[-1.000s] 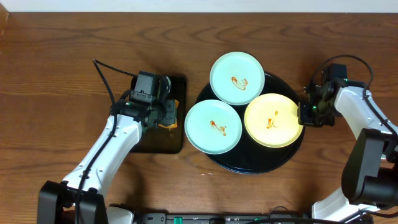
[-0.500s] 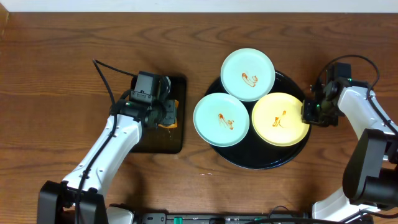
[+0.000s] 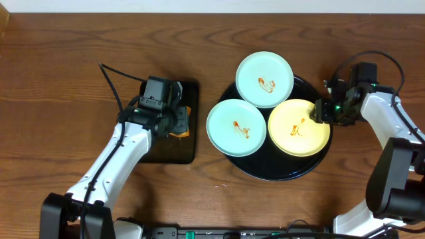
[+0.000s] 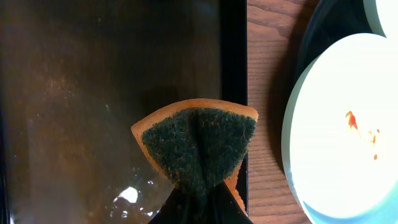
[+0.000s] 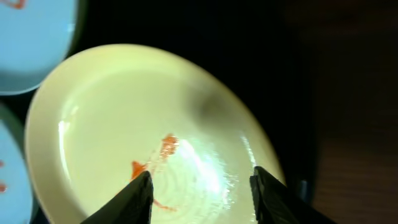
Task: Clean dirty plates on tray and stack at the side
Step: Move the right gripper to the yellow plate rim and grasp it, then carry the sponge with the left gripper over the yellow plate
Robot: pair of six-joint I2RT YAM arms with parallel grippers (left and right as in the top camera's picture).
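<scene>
None of the job is done as far as I can see: all three plates carry thin orange-brown squiggles, all sit on the round tray (image 3: pixel 265 174), and nothing is stacked on the bare wood-grain table (image 3: pixel 66 66). My left jaws are clenched on the sponge (image 4: pixel 196 146), an orange foam pad with a coarse dark green scouring face, pinched into a fold that fans out just ahead of the tips. Beneath them lies the small rectangular tray (image 3: pixel 166 154), glossy black and apparently wet. One mint plate (image 4: pixel 339 124) sits off to the side, well apart from the sponge. My right jaws are released and spread wide, with the yellow plate (image 5: pixel 137 124) directly ahead of and below the tips, its stained face showing between them. I cannot tell whether they touch it. The other mint plate (image 3: pixel 264 79) lies beyond the yellow one, farther from those tips.
</scene>
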